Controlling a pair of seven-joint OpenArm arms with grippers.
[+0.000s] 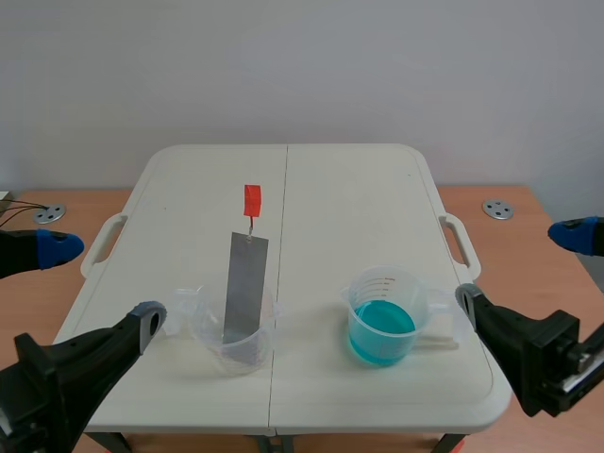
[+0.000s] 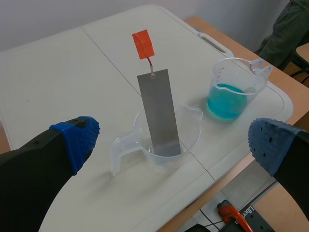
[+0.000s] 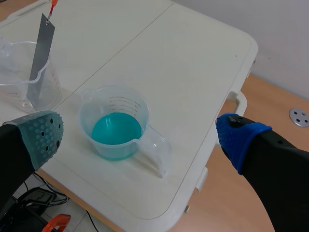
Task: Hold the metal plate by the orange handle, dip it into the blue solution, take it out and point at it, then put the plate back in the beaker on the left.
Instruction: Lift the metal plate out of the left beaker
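Your metal plate leans in the clear beaker at the scene view's lower centre-left, with its orange handle sticking up above. The beaker of blue solution sits to its right. At the lower corners, your left gripper and right gripper are spread wide and grip nothing.

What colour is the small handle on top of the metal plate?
The handle is orange-red, and the left wrist view shows it best, above the grey metal plate.
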